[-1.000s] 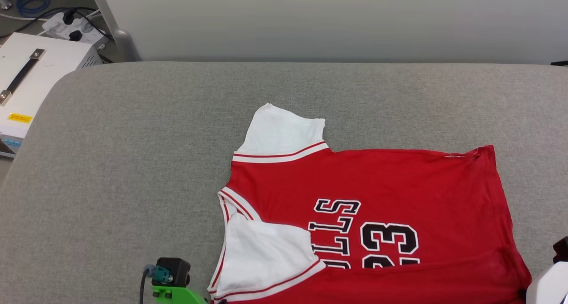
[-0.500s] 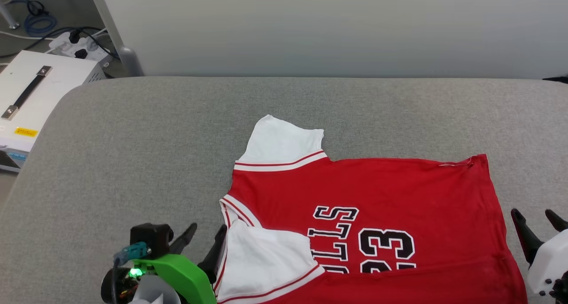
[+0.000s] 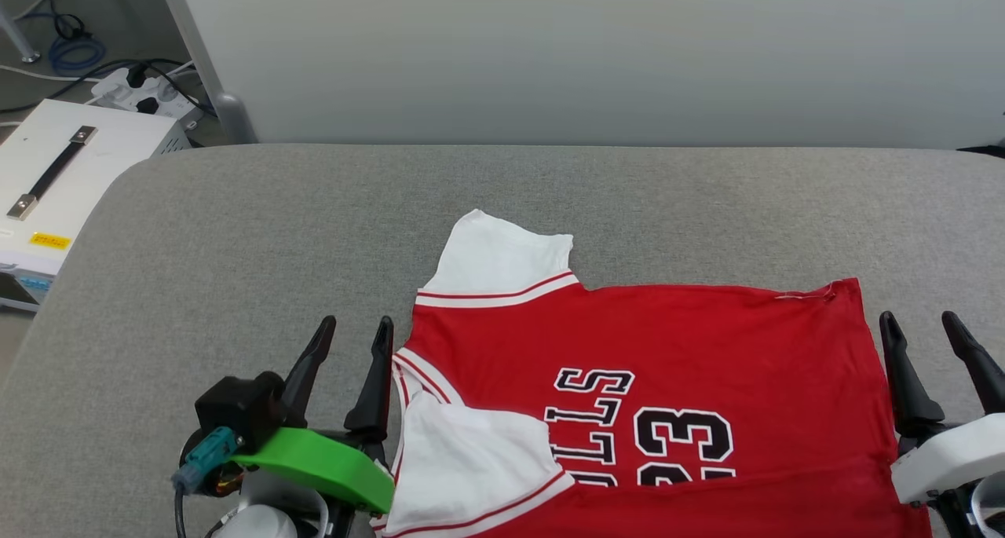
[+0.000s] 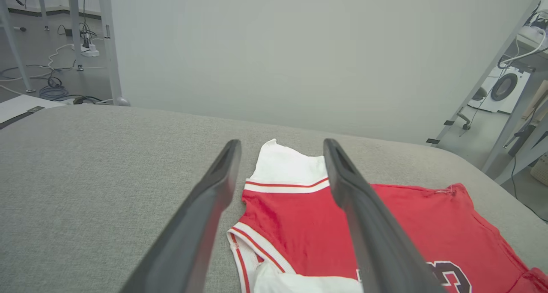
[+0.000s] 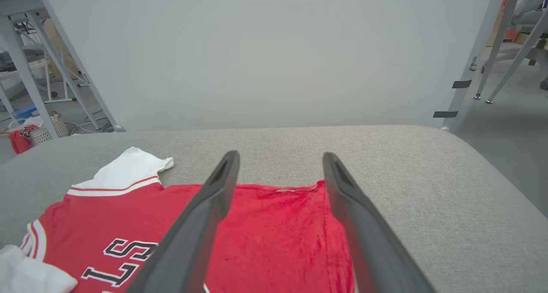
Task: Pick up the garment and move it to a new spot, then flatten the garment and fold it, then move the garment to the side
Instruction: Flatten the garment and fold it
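Note:
The garment (image 3: 707, 342), a red jersey with white sleeves, black lettering and the number 23 face up, lies flat on the grey padded table (image 3: 235, 232). Its near sleeve (image 3: 463, 451) is folded in over the chest; the far sleeve (image 3: 498, 251) lies spread out. My left gripper (image 3: 353, 327) stands open just left of the collar, with nothing between its fingers (image 4: 214, 190). Beside the hem's right edge my right gripper (image 3: 917, 324) is open and empty too. The right wrist view has the hem corner (image 5: 317, 188) between the two fingers.
A white box with a black handle (image 3: 55, 169) stands off the table's left edge, with a power strip and cables (image 3: 149, 90) on the floor behind it. A pale wall panel (image 3: 550, 51) rises behind the table. Bare grey surface stretches left and behind the garment.
Both grippers have risen into the head view beside the garment, left by the collar, right by the hem. The camera tilted, shifting the whole picture down a little. The garment itself lies unchanged.

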`<state>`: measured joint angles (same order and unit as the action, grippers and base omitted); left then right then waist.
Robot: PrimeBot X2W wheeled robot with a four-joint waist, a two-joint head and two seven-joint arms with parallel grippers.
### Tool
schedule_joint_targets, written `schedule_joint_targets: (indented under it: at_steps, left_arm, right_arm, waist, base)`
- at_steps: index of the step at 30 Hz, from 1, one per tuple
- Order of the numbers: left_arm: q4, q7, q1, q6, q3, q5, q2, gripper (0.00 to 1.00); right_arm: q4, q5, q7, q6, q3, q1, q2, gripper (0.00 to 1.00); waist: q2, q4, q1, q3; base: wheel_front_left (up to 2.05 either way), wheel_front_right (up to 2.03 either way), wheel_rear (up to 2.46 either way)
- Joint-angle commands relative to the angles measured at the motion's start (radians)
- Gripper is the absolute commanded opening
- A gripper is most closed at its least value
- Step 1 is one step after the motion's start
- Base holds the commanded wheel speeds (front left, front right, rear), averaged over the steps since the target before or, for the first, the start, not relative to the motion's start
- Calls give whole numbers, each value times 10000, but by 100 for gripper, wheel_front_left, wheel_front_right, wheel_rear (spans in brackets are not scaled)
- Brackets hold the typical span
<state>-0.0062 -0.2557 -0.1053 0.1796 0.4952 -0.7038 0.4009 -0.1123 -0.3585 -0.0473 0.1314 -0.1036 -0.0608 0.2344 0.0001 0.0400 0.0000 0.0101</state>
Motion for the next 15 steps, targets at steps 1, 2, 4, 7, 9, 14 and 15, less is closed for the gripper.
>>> schedule_joint_targets:
  at_steps: [1, 2, 4, 7, 9, 14, 15]
  left_arm:
    - [-40, -56, 242, -147, -224, 315, -209, 100]
    - [-56, -57, 345, -255, -384, 510, -345, 100]
    - [-59, -58, 581, -535, -772, 920, -684, 100]
    - [-8, -59, 790, -925, -1190, 1439, -1037, 100]
    - [98, -59, 914, -1170, -1436, 1672, -1268, 100]
    - [523, -60, 1028, -2015, -2359, 2436, -2059, 100]
    - [555, -60, 1004, -2081, -2422, 2500, -2101, 100]
  right_arm:
    - [-58, -80, 231, -7, 111, -100, -42, 100]
    - [-55, -82, 347, -7, 199, -118, -44, 100]
    - [-3, 18, 568, -7, 392, -157, 15, 100]
    - [109, 68, 780, -7, 519, -161, 11, 100]
    - [174, 66, 876, -7, 553, -143, 2, 100]
    - [280, 45, 1131, -7, 673, -12, -45, 100]
    - [276, 41, 1136, -7, 695, 4, -45, 100]
  waist:
    - [-1, 0, 0, 6]
    - [-1, -2, 0, 8]
    - [-1, -12, 0, 35]
    - [-1, -19, 0, 51]
    - [-1, -26, 0, 61]
    - [-1, -156, 0, 238]
    - [-1, -190, 0, 283]
  base:
    - [0, 0, 0]
    - [0, 0, 0]
    - [0, 0, 0]
    - [0, 0, 0]
    - [0, 0, 0]
    - [0, 0, 0]
    - [0, 0, 0]
